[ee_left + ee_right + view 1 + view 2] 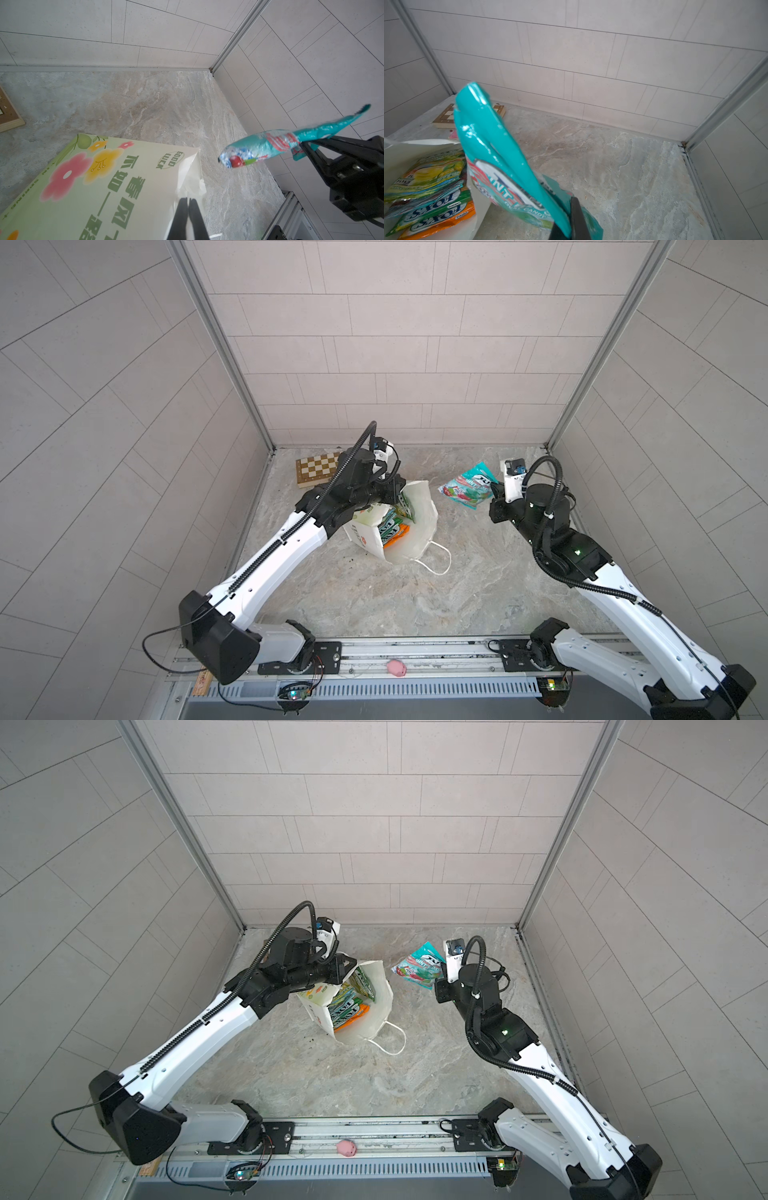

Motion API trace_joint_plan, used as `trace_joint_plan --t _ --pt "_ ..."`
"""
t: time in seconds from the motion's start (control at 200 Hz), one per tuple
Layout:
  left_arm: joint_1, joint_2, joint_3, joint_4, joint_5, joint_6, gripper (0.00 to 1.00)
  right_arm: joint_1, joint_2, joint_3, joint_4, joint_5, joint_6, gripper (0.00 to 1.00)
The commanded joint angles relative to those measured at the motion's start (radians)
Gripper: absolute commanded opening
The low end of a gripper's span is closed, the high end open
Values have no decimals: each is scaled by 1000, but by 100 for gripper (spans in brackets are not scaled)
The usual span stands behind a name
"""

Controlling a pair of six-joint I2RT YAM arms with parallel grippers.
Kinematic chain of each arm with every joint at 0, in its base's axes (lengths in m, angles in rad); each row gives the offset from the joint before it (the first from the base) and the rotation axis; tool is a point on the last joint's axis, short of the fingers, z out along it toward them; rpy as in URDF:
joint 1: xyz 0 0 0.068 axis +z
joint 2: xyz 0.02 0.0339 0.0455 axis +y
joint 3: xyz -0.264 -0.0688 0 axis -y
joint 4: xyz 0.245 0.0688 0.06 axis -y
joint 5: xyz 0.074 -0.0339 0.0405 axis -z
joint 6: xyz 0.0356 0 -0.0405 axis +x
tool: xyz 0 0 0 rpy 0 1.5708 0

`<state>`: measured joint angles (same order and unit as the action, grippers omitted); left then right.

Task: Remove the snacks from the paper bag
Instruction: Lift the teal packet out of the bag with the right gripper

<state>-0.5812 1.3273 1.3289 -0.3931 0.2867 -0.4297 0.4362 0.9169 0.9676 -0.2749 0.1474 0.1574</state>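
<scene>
While the paper bag (pixel 420 510) gaped open on the surface (pixel 415 597), one packet hung outside it.
The left tool (pixel 188 203) pinched the bag's rim, with snacks (pixel 397 526) stacked inside. Farther right, the right tool (pixel 571 212) clamped a teal-and-red packet (pixel 467 485) above the surface. The chessboard (pixel 316 469) lay farthest back.

Glossy, crinkled plastic film on the teal packet (pixel 467 487) at one o'clock, bright glints along its creases; same shiny film on the packets (pixel 431 187) inside the paper bag (pixel 422 510), itself matt white paper, creased, with a smooth printed face. Smooth stone-patterned tabletop (pixel 415 601), low sheen. Lightly varnished wood chessboard (pixel 318 470) at eleven o'clock. Matt, finely speckled wall tiles (pixel 374 364); brushed metal corner posts (pixel 226 352). Smooth white plastic arm shells (pixel 266 568).
</scene>
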Motion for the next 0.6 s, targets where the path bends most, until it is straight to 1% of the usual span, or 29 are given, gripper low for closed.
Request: trace_joint_plan --t 0.0,0.11,0.255,0.42,0.5,0.595 --pt "-6 -33 -4 26 5 5 0 -72 30 14 0 -111 115 0" --pt "-8 -33 -6 28 9 5 0 -133 111 11 0 -167 144 0" --pt "-10 -30 -9 29 15 4 0 -177 251 32 20 -250 179 0" --pt "-11 -27 -8 28 18 5 0 -220 421 53 127 -362 217 0" --pt "-12 -27 -8 33 18 1 0 -248 507 69 189 -416 255 0" --pt "-14 -24 -4 34 18 0 0 -282 606 104 237 -517 302 0"
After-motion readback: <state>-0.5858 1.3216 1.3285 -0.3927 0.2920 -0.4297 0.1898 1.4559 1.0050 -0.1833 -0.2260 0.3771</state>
